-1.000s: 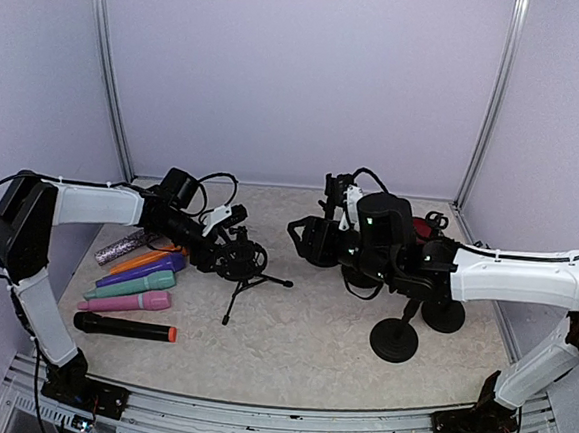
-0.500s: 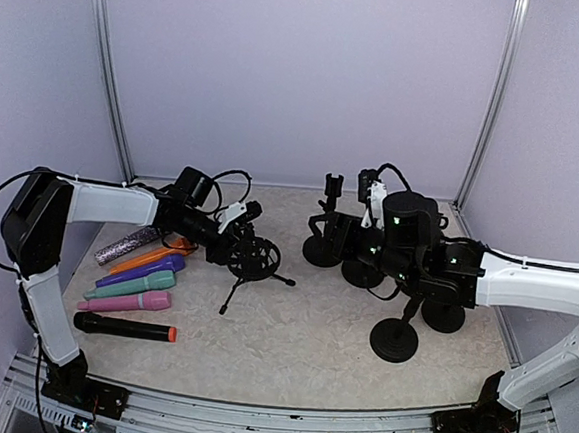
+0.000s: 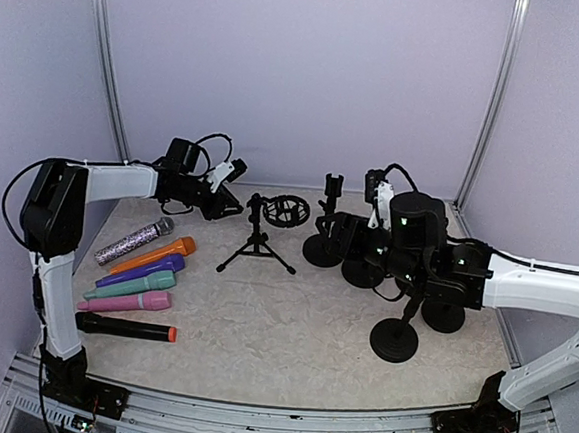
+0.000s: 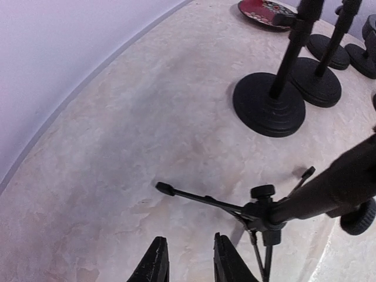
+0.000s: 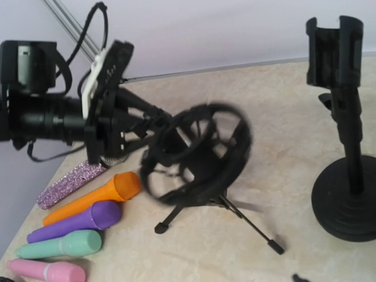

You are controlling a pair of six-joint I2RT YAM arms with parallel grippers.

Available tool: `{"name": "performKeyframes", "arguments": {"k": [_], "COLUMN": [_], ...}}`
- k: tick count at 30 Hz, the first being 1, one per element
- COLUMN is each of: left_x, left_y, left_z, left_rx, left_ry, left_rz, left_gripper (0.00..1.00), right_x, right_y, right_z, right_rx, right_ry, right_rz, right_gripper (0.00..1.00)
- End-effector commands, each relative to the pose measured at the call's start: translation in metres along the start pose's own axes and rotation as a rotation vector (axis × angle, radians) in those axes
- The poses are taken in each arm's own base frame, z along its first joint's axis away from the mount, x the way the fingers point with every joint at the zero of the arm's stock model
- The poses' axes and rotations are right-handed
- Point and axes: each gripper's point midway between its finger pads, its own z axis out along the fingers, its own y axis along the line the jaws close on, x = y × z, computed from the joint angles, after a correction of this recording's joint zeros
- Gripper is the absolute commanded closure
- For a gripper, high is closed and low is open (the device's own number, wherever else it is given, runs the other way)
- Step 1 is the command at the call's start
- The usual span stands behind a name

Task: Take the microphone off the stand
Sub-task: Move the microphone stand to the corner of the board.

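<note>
- Microphones (image 3: 129, 284), six, flat in a row at the near left of the surface (image 3: 288, 362); none seen seated in any holder.
- Look stiff, light and smooth enough to roll; probably best taken across the mid-body, clear of the grille.
- Tripod stand (image 3: 257, 244) mid-surface, upright, just right of the row, its shock mount (image 3: 286, 211) apparently vacant.
- Right tool (image 3: 346, 236) among round-base stands (image 3: 393, 340); partly open.
- Left tool (image 4: 188, 251) just left of the tripod, fingers narrowly apart, gripping nothing.
- Clear only from the right wrist: clip stand (image 5: 335, 56), clip vacant. Clear only from the left wrist: bare gap between the fingers.
</note>
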Motion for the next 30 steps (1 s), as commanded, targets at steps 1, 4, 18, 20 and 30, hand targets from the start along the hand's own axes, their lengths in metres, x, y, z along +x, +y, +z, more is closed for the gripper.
{"name": "performKeyframes", "arguments": {"k": [1, 4, 18, 20, 30], "left_x": [-0.006, 0.001, -0.006, -0.008, -0.016], "left_y": [0.010, -0.012, -0.056, -0.047, -0.028], "left_z": [0.004, 0.004, 0.009, 0.017, 0.025], "left_rx": [0.016, 0.078, 0.128, 0.076, 0.009], "left_ry": [-0.011, 0.008, -0.050, -0.047, -0.080], "left_rz": [-0.011, 0.039, -0.001, -0.022, -0.046], "left_gripper": [0.72, 0.67, 0.29, 0.31, 0.60], "right_x": [-0.004, -0.002, -0.004, -0.005, -0.008], "right_y": [-0.010, -0.013, -0.016, -0.015, -0.020], "right_z": [-0.010, -0.012, -0.014, -0.014, -0.023], "right_rx": [0.023, 0.033, 0.044, 0.042, 0.053], "right_ry": [-0.015, -0.015, -0.021, -0.021, -0.034], "right_rz": [0.002, 0.006, 0.005, 0.005, 0.010], "right_gripper": [0.27, 0.27, 0.26, 0.26, 0.29]}}
